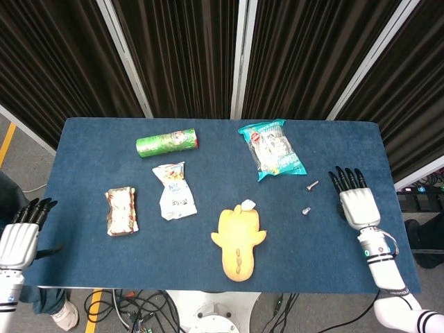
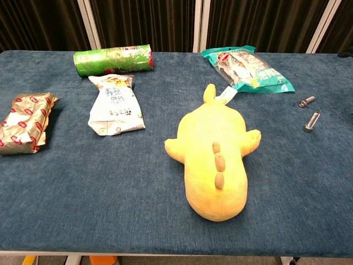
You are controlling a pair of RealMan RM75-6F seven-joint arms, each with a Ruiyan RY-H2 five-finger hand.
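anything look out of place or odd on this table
Two loose metal bolts lie bare on the blue table near its right edge, just left of the open right hand, odd among snack packs and a plush. The white snack bag is crumpled. Nothing is spilled.
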